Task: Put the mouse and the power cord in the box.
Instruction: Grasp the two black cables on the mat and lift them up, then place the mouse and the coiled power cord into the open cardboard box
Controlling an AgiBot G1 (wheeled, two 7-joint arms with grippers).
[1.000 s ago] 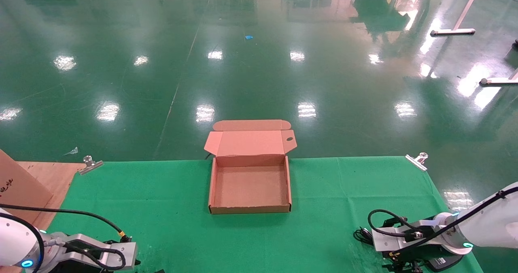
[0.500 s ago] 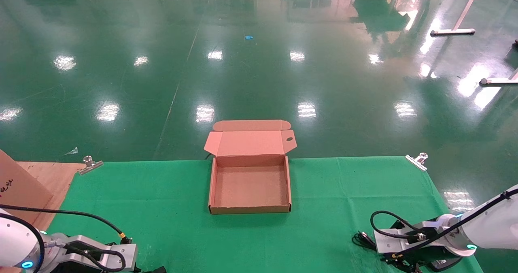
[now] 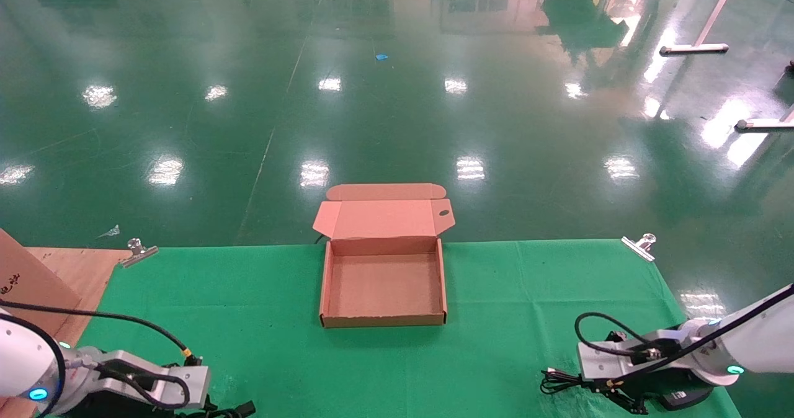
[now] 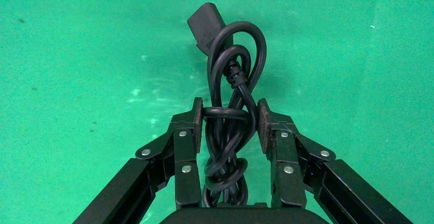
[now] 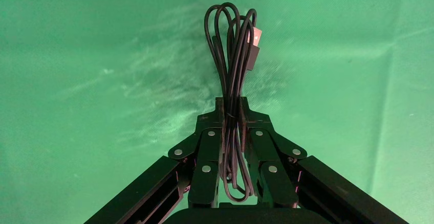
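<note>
The left gripper, at the near left edge of the green cloth, has both pads pressed against the bunched power cord, whose plug end lies on the cloth beyond the fingertips. The right gripper, at the near right of the cloth, is pinched tight on the mouse's coiled thin cable; the mouse itself sits under the wrist, label showing. The box stands between both arms, well apart from each, lid folded back.
</note>
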